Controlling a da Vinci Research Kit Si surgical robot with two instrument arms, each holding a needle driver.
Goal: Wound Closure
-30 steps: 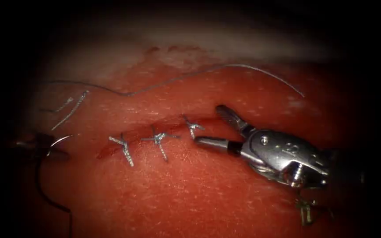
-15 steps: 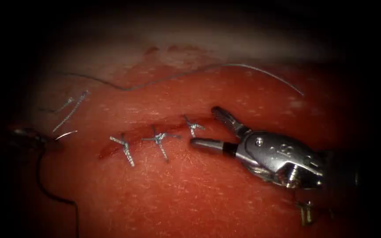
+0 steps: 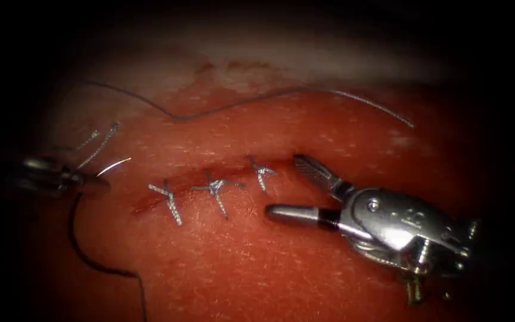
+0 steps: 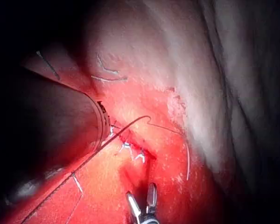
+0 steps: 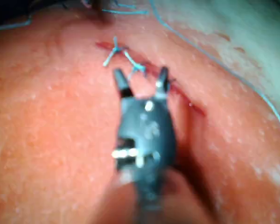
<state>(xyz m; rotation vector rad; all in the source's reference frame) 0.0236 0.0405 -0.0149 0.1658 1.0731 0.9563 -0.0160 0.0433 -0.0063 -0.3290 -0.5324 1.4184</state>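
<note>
In the endoscope view the cut (image 3: 210, 179) runs across the tissue (image 3: 257, 262) from lower left to upper right, crossed by three knotted stitches (image 3: 216, 189). Left of the cut, the left tool (image 3: 84, 177) grips the needle (image 3: 113, 166) near its lower end; the needle lies clear of the tissue, its long axis slanting up and to the right, toward the cut. Dark thread (image 3: 99, 265) trails down from that tool, and a paler strand (image 3: 233, 102) arcs above the cut. The right tool (image 3: 281, 186) holds nothing, its jaws spread wide at the cut's right end. Compared with a second ago, the left tool and needle have moved closer to the cut, and the right tool has dropped slightly.

In the left wrist view the right tool (image 4: 142, 200) stands open just beside the stitches (image 4: 130, 151).

In the right wrist view the right tool (image 5: 141, 79) gapes just short of the stitches (image 5: 126, 58).
</note>
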